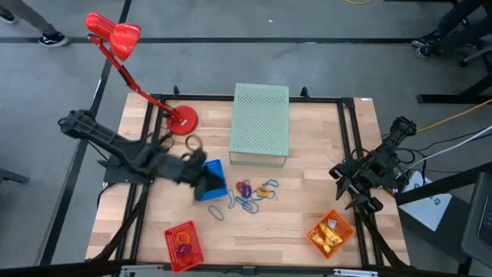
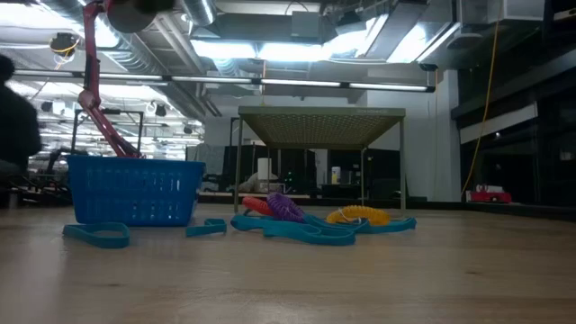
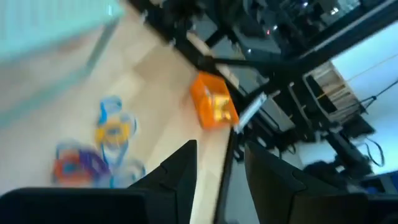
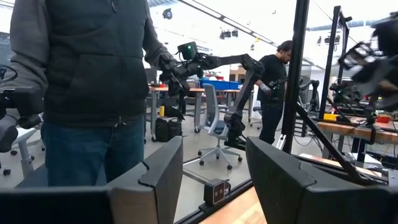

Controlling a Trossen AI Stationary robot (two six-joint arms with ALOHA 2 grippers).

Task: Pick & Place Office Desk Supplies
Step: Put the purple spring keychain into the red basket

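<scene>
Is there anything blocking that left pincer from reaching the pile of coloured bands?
Nothing visible does. The left pincer, open, hovers over the blue basket, and the bands lie just beside it on bare wood.

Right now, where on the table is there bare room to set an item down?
Bare wood lies between the red basket and the orange basket, and right of the green perforated box. It is crowded at the loose loops beside the blue basket, where the left gripper hovers, fingers apart.
</scene>
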